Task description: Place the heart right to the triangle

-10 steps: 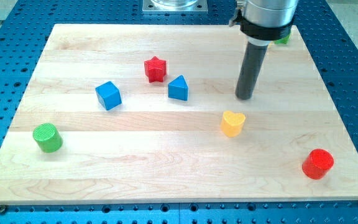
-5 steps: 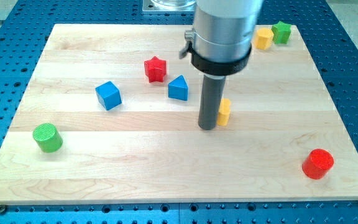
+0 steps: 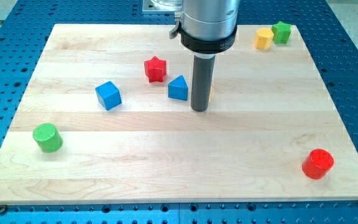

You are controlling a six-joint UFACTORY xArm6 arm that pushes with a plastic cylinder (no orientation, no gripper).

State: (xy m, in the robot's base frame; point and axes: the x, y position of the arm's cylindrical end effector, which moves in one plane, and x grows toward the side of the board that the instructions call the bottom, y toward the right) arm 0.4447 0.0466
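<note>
Just to the view's right of the blue triangle (image 3: 178,88), my tip (image 3: 199,109) rests on the wooden desk (image 3: 166,162), close beside the triangle's lower right corner. The arm ends in a plain dark rod under a silver collar, so no hand opens or closes here.

The yellow heart (image 3: 211,93) is almost wholly hidden behind the rod. Only a thin yellow sliver shows at the rod's right edge, slightly above my tip. Whether the rod touches it cannot be told.

Up and to the left of my tip, beyond the triangle, sits the red star (image 3: 155,68). Further left, roughly level with the triangle, is the blue cube (image 3: 108,95). Far to the lower left, near the desk's edge, stands the green cylinder (image 3: 46,137). Far to the lower right is the red cylinder (image 3: 317,163). Well up and to the right, at the desk's top corner, a small yellow block (image 3: 264,38) sits just beside a green star (image 3: 282,32).

The desk lies on a blue perforated surface (image 3: 353,74).
</note>
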